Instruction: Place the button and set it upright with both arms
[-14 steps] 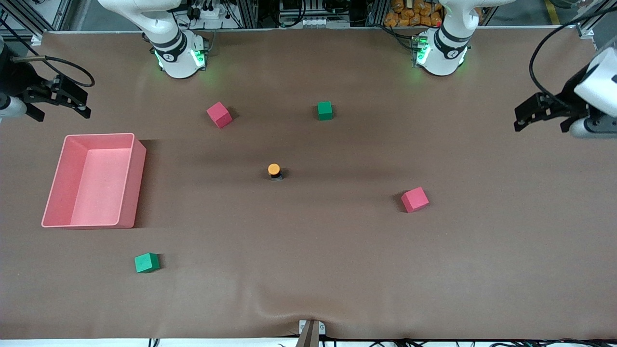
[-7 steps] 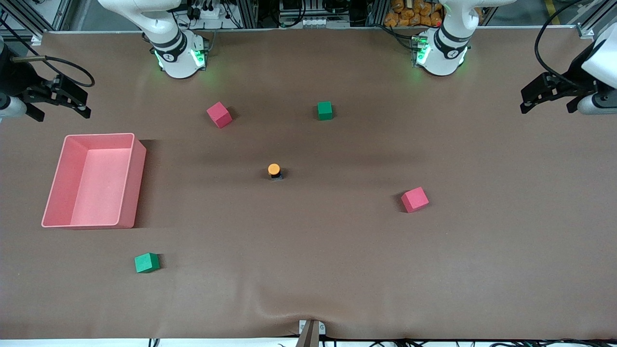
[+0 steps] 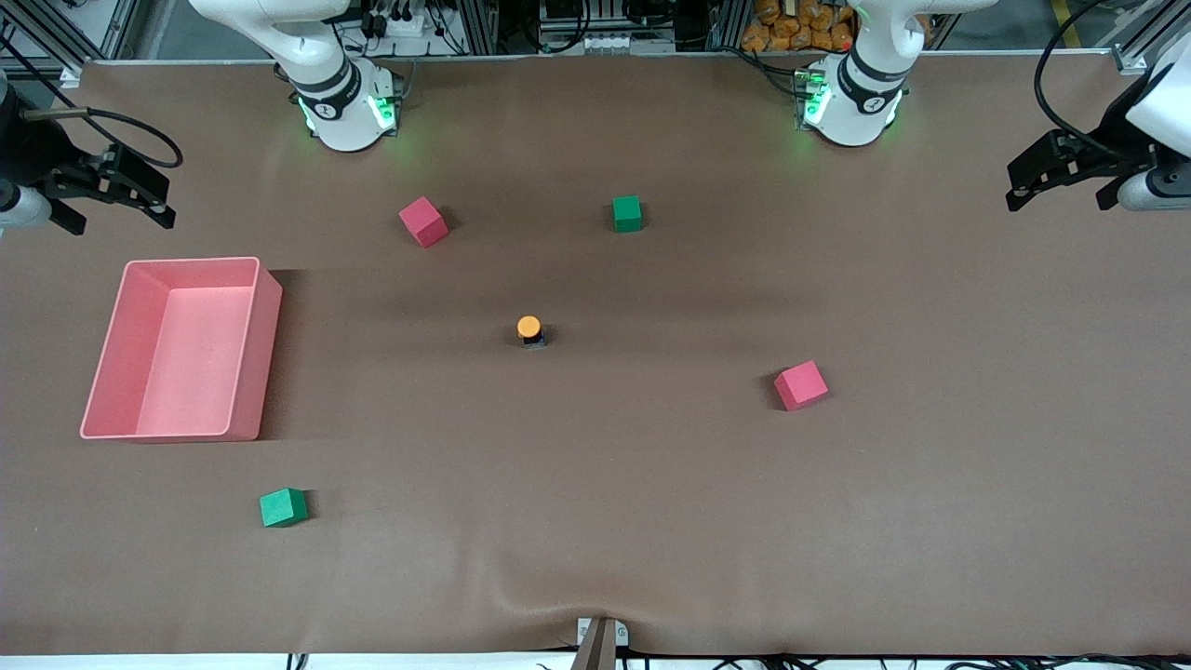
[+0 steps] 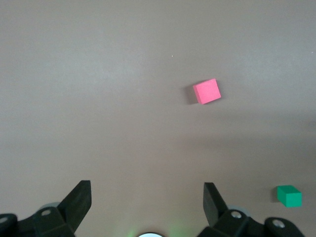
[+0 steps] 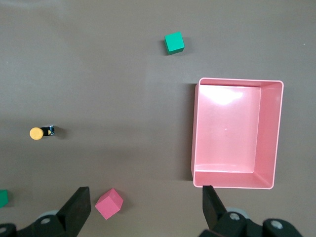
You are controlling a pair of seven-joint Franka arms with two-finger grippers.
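Sitting mid-surface, the button (image 3: 529,330) is looking upright, cap up; left gripper (image 3: 1061,175) and right gripper (image 3: 110,197) are hovering at opposite surface ends, fingers released, roughly equidistant.

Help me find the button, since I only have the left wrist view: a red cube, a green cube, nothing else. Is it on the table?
Observer: Yes. The button sits mid-table, nearer the front camera than the green cube closest to the arms' bases.
Operator: Is anything holding it?
Observer: No. The right end effector hangs open and empty over the right arm's end of the table.
Operator: Any container around?
Observer: A pink bin with nothing in it, at that same end.
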